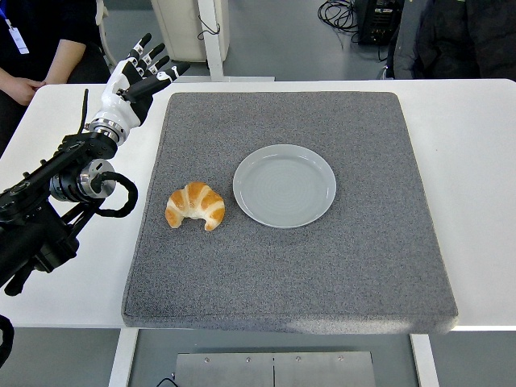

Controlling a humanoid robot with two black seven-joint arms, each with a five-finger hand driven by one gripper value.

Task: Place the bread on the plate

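Observation:
A golden croissant (195, 206) lies on the grey mat (363, 266), just left of the pale grey plate (285, 185), almost touching its rim. The plate holds nothing. My left hand (143, 71) hovers over the white table beyond the mat's far left corner, well behind the croissant, fingers spread and holding nothing. Its black arm (56, 193) comes in from the left edge. The right arm does not show.
The mat covers most of the white table (476, 161). A seated person's arm and hand (24, 85) rest at the table's far left corner. Another person in dark clothes sits at the top right. Table legs and cables stand behind.

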